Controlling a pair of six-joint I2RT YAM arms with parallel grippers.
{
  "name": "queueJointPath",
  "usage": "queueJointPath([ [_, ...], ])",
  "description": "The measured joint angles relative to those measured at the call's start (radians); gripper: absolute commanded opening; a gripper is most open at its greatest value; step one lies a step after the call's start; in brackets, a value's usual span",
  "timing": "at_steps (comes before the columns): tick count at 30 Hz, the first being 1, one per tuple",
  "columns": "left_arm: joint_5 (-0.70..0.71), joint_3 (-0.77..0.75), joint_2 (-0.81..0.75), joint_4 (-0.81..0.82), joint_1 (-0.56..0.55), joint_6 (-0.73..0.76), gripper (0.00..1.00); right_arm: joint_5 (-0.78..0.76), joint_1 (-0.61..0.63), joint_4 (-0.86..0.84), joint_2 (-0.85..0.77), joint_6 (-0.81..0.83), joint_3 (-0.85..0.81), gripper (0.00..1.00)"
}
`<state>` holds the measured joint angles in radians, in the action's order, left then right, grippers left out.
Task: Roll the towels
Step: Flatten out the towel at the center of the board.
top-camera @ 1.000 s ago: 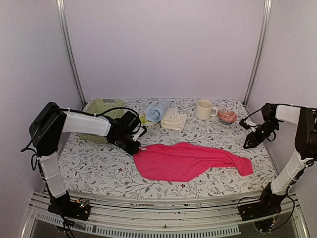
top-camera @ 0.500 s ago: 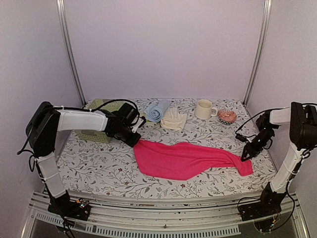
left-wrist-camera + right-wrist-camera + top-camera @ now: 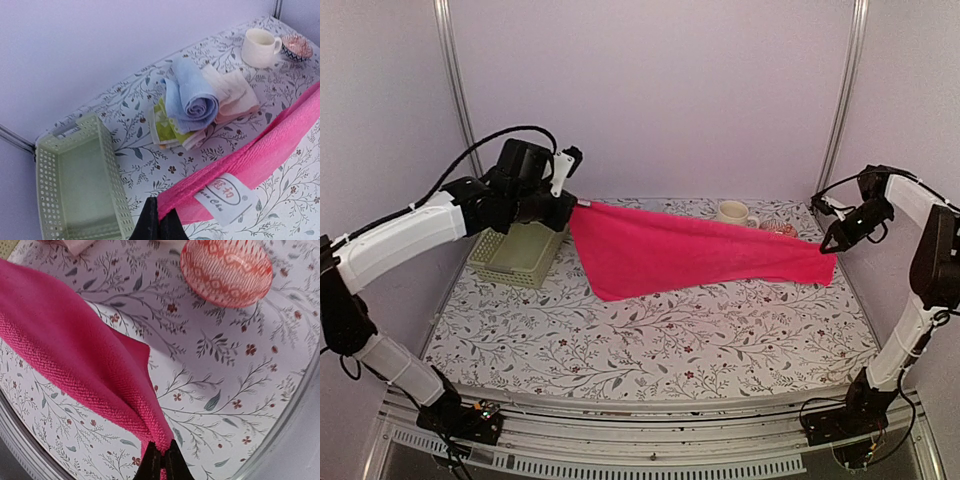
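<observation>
The hot pink towel [image 3: 690, 255] hangs stretched in the air above the table, held by two corners. My left gripper [image 3: 576, 204] is shut on its left corner, raised above the basket; in the left wrist view that gripper [image 3: 161, 220] pinches the hem beside a white label [image 3: 226, 195]. My right gripper [image 3: 827, 243] is shut on the towel's right end, its jaws [image 3: 162, 456] clamped on bunched pink cloth [image 3: 75, 355]. A rolled light blue towel [image 3: 192, 95], a cream-white towel [image 3: 232, 92] and a yellow-green towel [image 3: 167, 127] lie together at the back of the table.
A pale green mesh basket [image 3: 515, 255] stands at the back left, under my left arm. A cream mug [image 3: 732, 213] and a small red patterned bowl [image 3: 226, 270] sit at the back right. The floral tablecloth [image 3: 650, 340] covers the table.
Both grippers closed on the pink towel's ends and lifted it off the table. It was lying flat; now it hangs stretched between the raised arms.
</observation>
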<state>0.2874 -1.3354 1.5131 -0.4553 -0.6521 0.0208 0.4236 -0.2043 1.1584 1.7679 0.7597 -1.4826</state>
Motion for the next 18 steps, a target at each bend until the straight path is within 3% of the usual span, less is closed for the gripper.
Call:
queueJointPath([
  [3, 0.017, -0.015, -0.107, 0.007, 0.001, 0.02, 0.0, 0.026, -0.003, 0.005, -0.063, -0.013, -0.095, 0.06],
  [7, -0.022, 0.007, -0.222, 0.021, 0.001, 0.029, 0.0, 0.063, -0.002, 0.006, -0.15, -0.012, -0.063, 0.12],
  [12, -0.172, 0.175, -0.348, 0.017, 0.002, 0.001, 0.0, 0.075, -0.002, -0.01, -0.315, 0.096, 0.24, 0.35],
  [16, -0.348, 0.316, -0.365, -0.056, 0.002, -0.06, 0.0, -0.024, 0.001, 0.065, -0.48, 0.282, 0.549, 0.37],
  [18, -0.41, 0.351, -0.349, -0.106, 0.0, -0.085, 0.0, -0.052, 0.001, 0.093, -0.492, 0.319, 0.577, 0.37],
])
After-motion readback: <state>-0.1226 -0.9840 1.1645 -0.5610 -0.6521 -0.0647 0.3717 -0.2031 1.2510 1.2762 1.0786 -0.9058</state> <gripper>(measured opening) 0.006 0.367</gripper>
